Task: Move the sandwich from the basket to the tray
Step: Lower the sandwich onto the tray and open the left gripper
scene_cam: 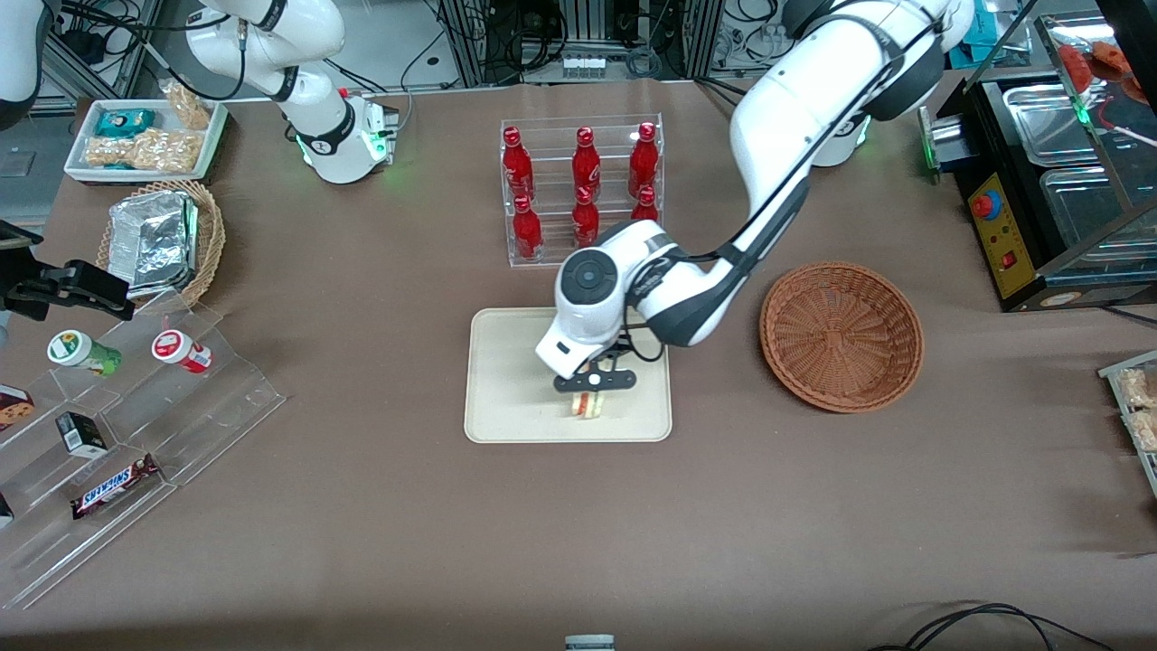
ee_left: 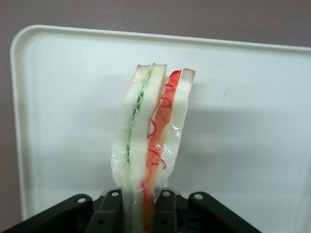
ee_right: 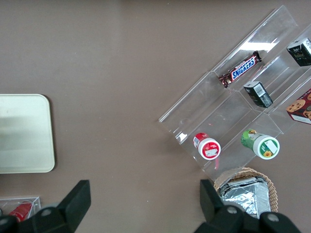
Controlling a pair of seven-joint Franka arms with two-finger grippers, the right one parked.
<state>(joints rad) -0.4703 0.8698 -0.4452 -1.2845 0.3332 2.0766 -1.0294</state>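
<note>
My left gripper (scene_cam: 592,395) hangs low over the cream-white tray (scene_cam: 506,398), shut on the sandwich (scene_cam: 589,406). The wrist view shows the wrapped sandwich (ee_left: 151,141) pinched between the black fingers (ee_left: 109,211), its green and orange-red layers standing on edge over the tray (ee_left: 63,121). I cannot tell whether it touches the tray. The reddish-brown wicker basket (scene_cam: 841,335) sits empty beside the tray, toward the working arm's end of the table.
A clear rack of red bottles (scene_cam: 583,185) stands farther from the front camera than the tray. Toward the parked arm's end are a tan basket with a foil packet (scene_cam: 163,240), a white snack bin (scene_cam: 145,136) and clear display steps (scene_cam: 126,434) holding snacks.
</note>
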